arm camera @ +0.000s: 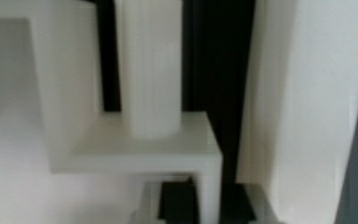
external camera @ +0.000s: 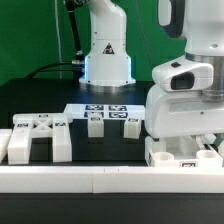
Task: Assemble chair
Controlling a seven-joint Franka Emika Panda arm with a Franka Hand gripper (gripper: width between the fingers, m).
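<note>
White rail (external camera: 100, 180) in front; behind it, chair piece (external camera: 165, 152) lies flat directly under the closed gripper (external camera: 186, 133); any grip hidden.

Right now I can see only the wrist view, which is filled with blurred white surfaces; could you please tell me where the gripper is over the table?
Observer: The gripper hangs low at the exterior view's right, directly above a white chair part that seems to carry round upright pegs.
Operator: Thank you. Are other parts lying elsewhere?
Observer: Yes, a large legged part stands far off at the exterior view's left.
Operator: And between the two?
Observer: A small block and a second block stand just in front of the marker board, apart from each other.
</note>
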